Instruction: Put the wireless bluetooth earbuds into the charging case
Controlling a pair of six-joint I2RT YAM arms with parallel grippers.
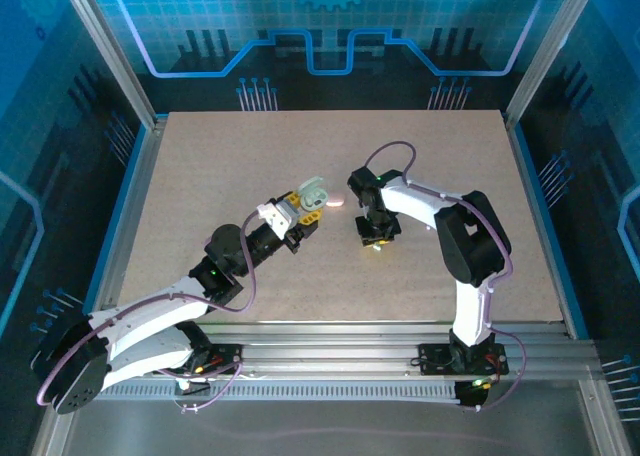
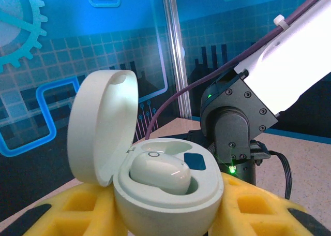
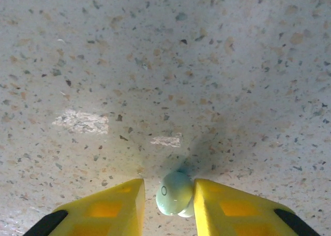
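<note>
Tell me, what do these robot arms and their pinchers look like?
The left arm and right arm have white shells between black joints, with small green lights. A purple cable loops along each. The fingers are chunky yellow wedges with black patches.

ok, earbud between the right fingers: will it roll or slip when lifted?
Likely slippery: the earbud looks smooth, glossy, rounded. May roll or pop from the right gripper: flat fingers, curved sides. Probably light, being tiny.
</note>
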